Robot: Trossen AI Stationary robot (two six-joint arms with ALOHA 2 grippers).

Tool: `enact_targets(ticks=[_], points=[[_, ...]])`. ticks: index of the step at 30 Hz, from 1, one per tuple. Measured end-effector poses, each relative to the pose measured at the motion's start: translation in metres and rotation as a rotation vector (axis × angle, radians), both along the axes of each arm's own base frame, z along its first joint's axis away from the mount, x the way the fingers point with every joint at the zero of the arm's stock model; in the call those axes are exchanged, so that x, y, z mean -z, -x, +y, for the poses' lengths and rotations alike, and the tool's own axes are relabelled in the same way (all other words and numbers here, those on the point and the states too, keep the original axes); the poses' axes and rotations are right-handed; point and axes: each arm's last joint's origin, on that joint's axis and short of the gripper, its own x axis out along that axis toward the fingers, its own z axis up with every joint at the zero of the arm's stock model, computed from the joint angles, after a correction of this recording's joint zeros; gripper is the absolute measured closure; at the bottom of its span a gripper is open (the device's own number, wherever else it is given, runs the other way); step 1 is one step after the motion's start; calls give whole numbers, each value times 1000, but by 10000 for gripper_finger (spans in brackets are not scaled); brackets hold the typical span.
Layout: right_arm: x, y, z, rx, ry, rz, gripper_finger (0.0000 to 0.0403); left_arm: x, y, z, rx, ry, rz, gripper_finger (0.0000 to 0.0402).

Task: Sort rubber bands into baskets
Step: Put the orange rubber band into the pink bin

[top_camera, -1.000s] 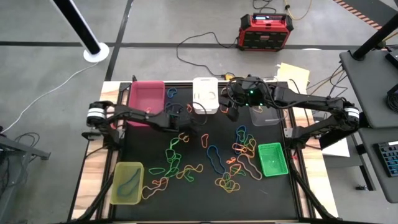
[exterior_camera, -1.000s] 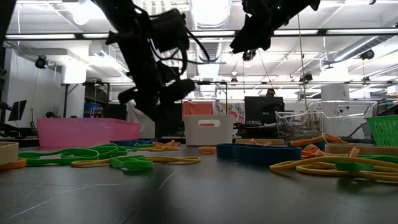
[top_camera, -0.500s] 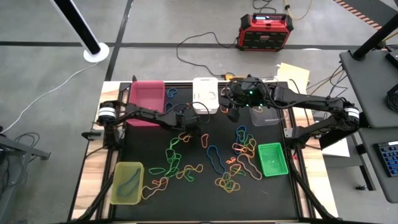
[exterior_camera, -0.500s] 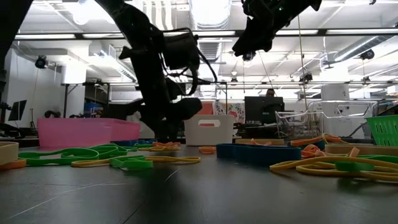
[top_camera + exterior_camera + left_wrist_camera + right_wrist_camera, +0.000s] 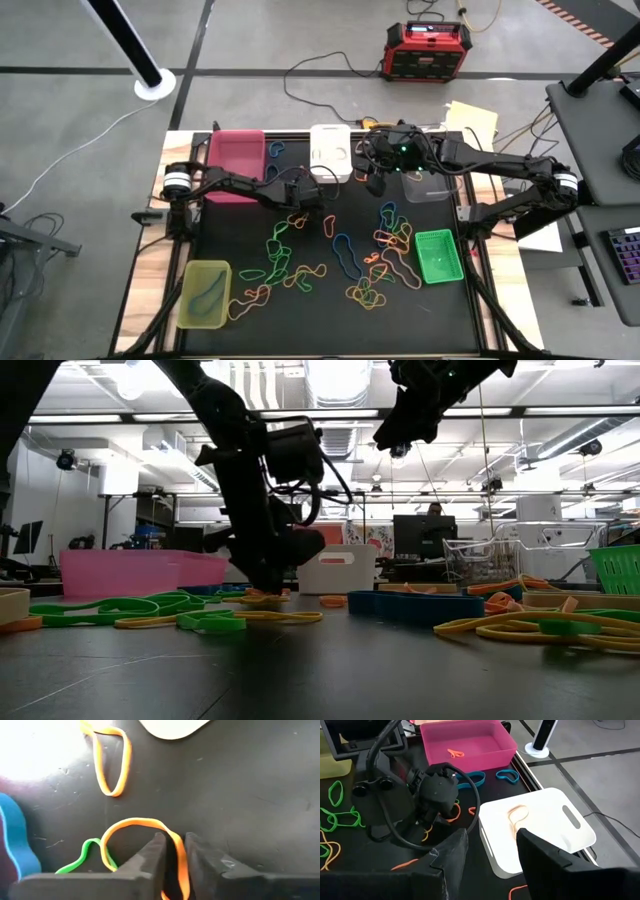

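The orange band (image 5: 172, 857) ran between the left gripper's (image 5: 174, 851) fingers and off the edge; whether they pinched it was unclear.

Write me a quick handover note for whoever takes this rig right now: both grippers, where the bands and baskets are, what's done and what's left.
Left gripper: down on the mat, fingers pinching an orange band, not lifted.
Right gripper: open, empty, hanging to the right of the white basket.
Baskets: pink basket far left, clear basket by the right arm, green basket on the right, yellow-green basket near left.
Done: one orange band in the pink basket, a tan one in the white, a green one in the yellow-green.
Left: most loose bands are scattered mid-mat.
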Motion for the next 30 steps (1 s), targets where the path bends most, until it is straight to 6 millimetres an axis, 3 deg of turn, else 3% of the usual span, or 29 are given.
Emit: enact_targets(ticks=[2, 9, 16, 23, 30], points=[[0, 0, 0, 0, 0, 0, 236, 0, 0, 0, 6, -1, 2, 389], [1, 0, 0, 0, 0, 3, 236, -8, 3, -5, 74, 11, 25, 401], [1, 0, 0, -2, 3, 5, 236, -56, 13, -15, 290, 4, -39, 401], [1, 0, -1, -11, 25, 5, 236, -112, 56, -17, 498, -8, -112, 402], [-1, -2, -3, -6, 127, -9, 236, -156, 122, 5, 399, -85, -121, 402]])
